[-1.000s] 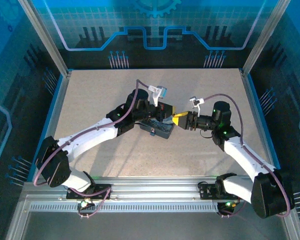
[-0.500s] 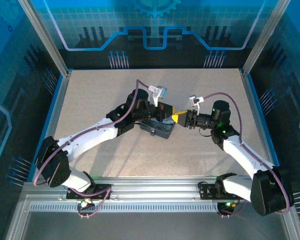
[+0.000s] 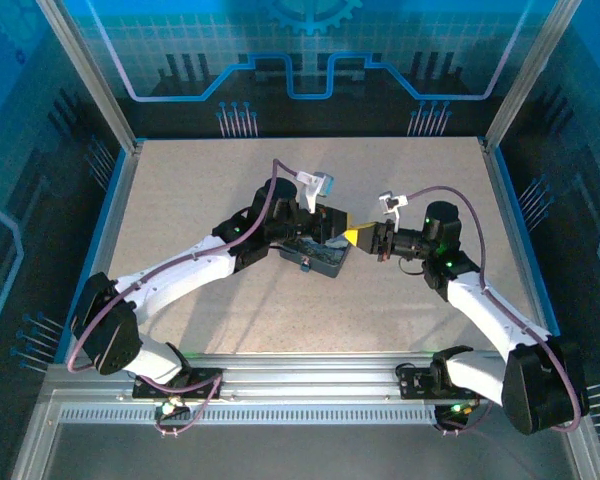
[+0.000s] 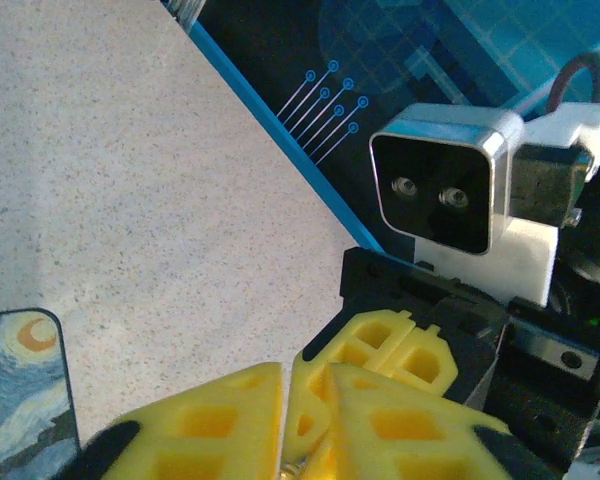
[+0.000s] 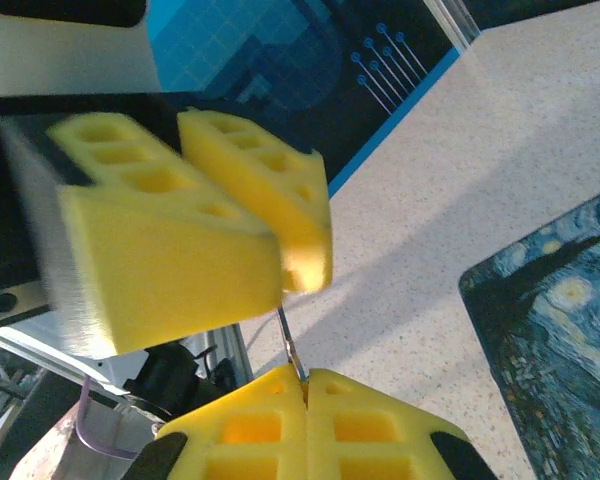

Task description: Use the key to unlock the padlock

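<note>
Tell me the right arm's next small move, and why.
Probably keep the right gripper shut on the key and draw it away from the opening left gripper, holding the key's line. In the right wrist view the thin key, pinched in the shut right gripper, points its tip at the left gripper's opening fingers. The padlock is hidden there.

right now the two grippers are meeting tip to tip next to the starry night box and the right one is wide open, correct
Not quite: the right gripper is not open. The right wrist view shows it shut on a thin metal sliver, apparently the key, pointing at the left gripper. The rest holds: they meet tip to tip next to the starry night box.
</note>
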Motion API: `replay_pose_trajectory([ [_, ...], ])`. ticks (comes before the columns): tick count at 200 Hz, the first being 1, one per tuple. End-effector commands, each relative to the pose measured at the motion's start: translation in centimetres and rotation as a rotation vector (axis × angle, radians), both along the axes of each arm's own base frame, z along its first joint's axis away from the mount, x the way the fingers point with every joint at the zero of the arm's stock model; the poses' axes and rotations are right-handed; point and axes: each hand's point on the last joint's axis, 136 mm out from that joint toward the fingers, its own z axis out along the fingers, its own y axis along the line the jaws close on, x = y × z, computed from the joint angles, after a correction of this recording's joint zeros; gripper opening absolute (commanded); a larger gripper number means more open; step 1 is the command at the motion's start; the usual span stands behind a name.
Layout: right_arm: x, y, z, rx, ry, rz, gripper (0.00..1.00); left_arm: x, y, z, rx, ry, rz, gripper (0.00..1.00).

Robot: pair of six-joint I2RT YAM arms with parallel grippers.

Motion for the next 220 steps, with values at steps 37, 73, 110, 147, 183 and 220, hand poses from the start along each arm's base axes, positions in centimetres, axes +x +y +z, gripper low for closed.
replay_pose_trajectory([
  [37,0.2,-1.4,-2.7,-0.146,0.072,-0.067,0.0,0.0,3.9,0.4,0.08,-0.075,0.12,0.79],
  [73,0.8,-2.5,-4.2,-0.201,0.12,-0.129,0.0,0.1,8.6,-1.2,0.14,-0.077,0.273,0.92],
  [110,1.3,-2.7,-5.5,-0.232,0.178,-0.15,0.0,-1.3,12.3,-5.0,0.223,-0.025,0.361,0.96],
  [147,2.1,-1.7,-5.8,-0.19,0.221,-0.122,0.0,-3.3,14.1,-9.9,0.287,0.074,0.374,0.95],
  [183,3.3,-0.7,-6.0,-0.19,0.252,-0.109,0.0,-4.6,14.6,-13.2,0.292,0.125,0.361,0.93],
  [220,4.5,-0.1,-6.9,-0.199,0.294,-0.108,0.0,-5.3,14.1,-15.3,0.273,0.151,0.322,0.89],
])
